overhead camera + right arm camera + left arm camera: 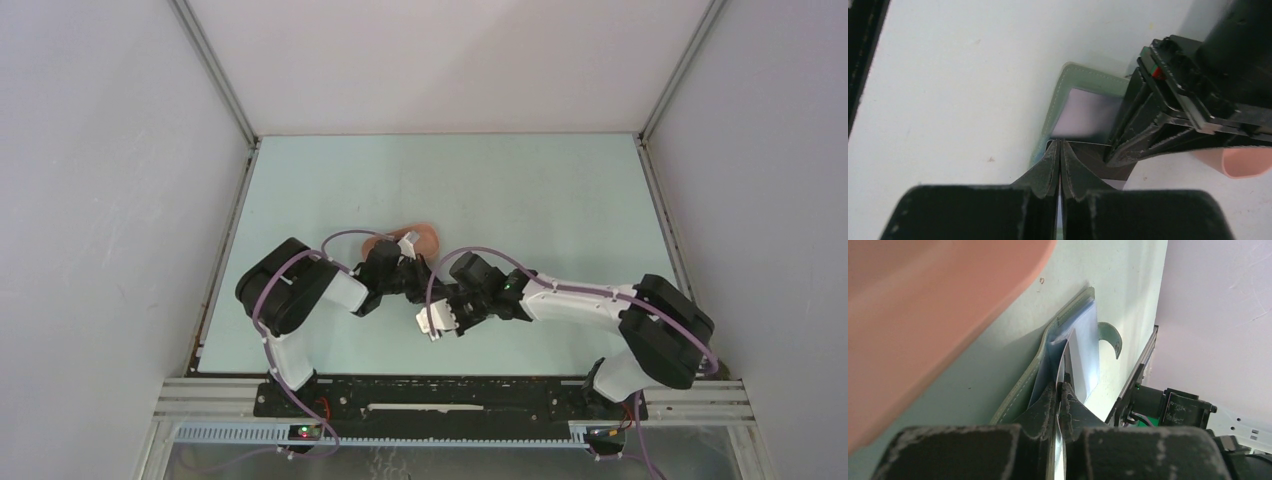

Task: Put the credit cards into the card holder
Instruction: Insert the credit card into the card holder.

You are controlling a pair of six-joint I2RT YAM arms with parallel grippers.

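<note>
The grey-green card holder lies open on the table, with a pale clear pocket and its tab at the far end. It also shows in the right wrist view. My left gripper is shut on a thin credit card seen edge-on, whose far end is in the holder's pocket. In the right wrist view this card looks dark and flat. My right gripper is shut on a thin layer of the holder beside the card's corner. In the top view both grippers meet over the holder.
A pink oblong tray lies just behind the left gripper and fills the upper left of the left wrist view. Its end shows at the right of the right wrist view. The black base rail runs along the near edge.
</note>
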